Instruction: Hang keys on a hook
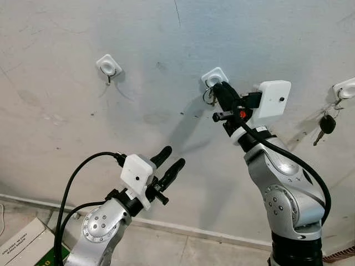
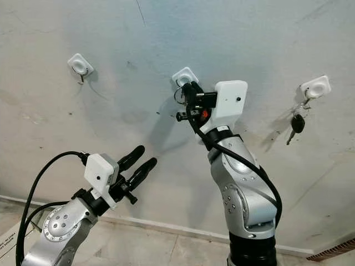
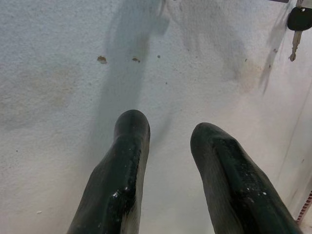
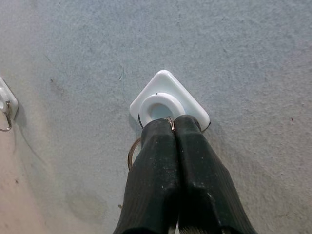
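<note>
A: Where's the thin metal key ring?

B: Clenched in the right gripper, at six o'clock of the middle white square wall hook.

A: Advice?

B: Settle the ring onto the hook before unclenching. The left gripper idles, fingers parted.

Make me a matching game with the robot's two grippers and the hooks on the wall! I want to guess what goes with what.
Things:
1. right gripper
2. left gripper
3. dark car key
4. white square hook on the left

States:
A. dangles from the white hook on the far right
B. fingers spread apart, away from the wall hooks
C. pinched on a metal key ring at the middle white hook
D. nothing hanging on it

Pairs: 1-C, 2-B, 3-A, 4-D
</note>
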`<state>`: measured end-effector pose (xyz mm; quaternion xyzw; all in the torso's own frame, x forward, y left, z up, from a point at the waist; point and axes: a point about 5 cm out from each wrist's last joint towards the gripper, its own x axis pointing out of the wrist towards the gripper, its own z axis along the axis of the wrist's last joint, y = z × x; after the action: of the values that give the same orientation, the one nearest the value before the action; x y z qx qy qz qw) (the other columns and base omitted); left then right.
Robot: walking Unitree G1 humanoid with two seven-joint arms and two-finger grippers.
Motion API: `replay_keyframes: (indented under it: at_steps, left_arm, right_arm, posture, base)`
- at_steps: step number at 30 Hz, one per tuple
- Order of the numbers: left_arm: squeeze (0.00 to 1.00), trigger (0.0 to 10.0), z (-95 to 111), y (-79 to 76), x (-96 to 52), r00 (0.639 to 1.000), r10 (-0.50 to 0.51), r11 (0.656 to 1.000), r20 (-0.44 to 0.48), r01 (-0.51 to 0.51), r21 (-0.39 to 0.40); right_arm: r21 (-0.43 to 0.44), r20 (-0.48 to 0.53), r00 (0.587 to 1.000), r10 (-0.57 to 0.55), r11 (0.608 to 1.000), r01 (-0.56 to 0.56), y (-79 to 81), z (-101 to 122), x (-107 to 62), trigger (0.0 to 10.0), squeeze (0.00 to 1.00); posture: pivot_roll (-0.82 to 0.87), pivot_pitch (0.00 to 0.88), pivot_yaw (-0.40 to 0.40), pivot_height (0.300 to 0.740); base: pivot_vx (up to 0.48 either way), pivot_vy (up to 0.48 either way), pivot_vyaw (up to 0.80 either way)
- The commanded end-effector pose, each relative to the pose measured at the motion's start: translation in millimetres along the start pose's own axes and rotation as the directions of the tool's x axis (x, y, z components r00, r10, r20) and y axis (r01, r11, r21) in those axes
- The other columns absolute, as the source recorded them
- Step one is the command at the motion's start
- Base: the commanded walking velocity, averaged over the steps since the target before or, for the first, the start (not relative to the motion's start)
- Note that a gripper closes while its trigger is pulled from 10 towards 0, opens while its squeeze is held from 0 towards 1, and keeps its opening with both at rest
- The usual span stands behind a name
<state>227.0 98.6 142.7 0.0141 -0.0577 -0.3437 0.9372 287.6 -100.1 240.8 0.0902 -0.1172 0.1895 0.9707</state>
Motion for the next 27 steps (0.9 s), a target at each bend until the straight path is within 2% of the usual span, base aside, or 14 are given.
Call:
replay_keyframes:
  at_steps: [1,12,27]
  left_arm:
    - [0.0,10.0,-1.9,-0.2,0.7,1.0,-0.002,1.0,-0.016,0.002,0.004]
    - [0.0,10.0,-2.6,0.6,0.4,1.0,0.006,1.0,-0.022,-0.006,0.008]
    - [0.0,10.0,-4.2,2.2,0.4,1.0,0.005,1.0,-0.028,-0.005,0.011]
  right_arm:
    - [-0.008,-0.021,1.0,-0.02,1.0,0.02,-0.2,-3.9,3.0,10.0,0.0]
    - [-0.03,-0.077,0.995,-0.066,0.998,0.064,-6.2,-15.7,0.6,10.0,0.0]
    - [-0.033,-0.097,0.992,-0.075,0.997,0.072,-6.5,-22.4,-2.5,10.0,0.0]
  posture:
    - [-0.03,0.077,-0.001,0.74]
    - [-0.02,0.076,-0.002,0.74]
    - [-0.02,0.069,-0.002,0.74]
  base:
    - [0.0,0.0,0.0]
    - [0.0,0.0,0.0]
    - [0.0,0.0,0.0]
